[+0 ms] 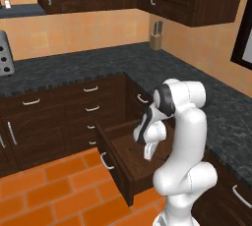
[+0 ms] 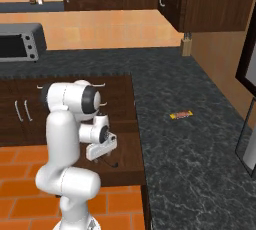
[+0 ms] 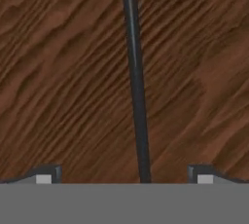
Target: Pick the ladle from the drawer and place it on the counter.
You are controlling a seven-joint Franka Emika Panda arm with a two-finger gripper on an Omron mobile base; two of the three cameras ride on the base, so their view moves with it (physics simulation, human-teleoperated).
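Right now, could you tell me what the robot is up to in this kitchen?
The arm has reached down into the open drawer, its end effector spread open just above the ladle. In the hand view the ladle's thin dark handle runs straight between the two fingertips, lying flat on the wooden drawer floor. Nothing is gripped yet, and the ladle has not been moved to the counter.
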